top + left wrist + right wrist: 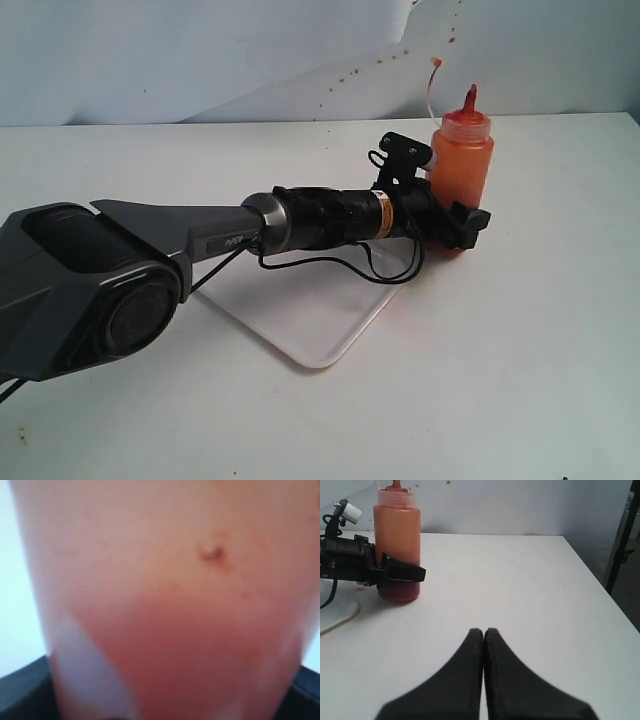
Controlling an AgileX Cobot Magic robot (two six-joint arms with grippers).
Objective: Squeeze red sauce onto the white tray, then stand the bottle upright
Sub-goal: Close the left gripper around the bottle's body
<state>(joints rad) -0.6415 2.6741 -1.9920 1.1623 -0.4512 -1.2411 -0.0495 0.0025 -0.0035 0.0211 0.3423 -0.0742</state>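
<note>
A: White bench (pixel 520 380) under a pale backdrop (pixel 200 60) flecked with red spots. Where is the bottle (pixel 461 160)?

B: Right inside the left claw (pixel 458 212). It stands upright on the bench, base down and nozzle up, so its long axis runs straight up across the line of the jaws. They clasp it low on the body, one finger on each side.

A: A real grip, then?

B: It looks like one. The near finger lies flat against the plastic, and the bottle fills the left wrist view.

A: And the white tray (pixel 320 345)?

B: Behind that claw, back under its arm. The bottle sits just beside the tray's corner, off the tray.

A: Any red sauce on it?

B: I can't make out a blob. The arm hides much of the tray.

A: What about the right claw (pixel 484 632)?

B: Closed tip to tip and holding nothing, well above the bench. The bottle is ahead of it and well apart, so the left arm is far nearer.

A: So what does the next move turn on?

B: In my view, keeping hold of the bottle. The jaws need to stay closed and lift it straight up, before tipping it over the tray to squeeze. A sideways drag that low could tip it
</note>
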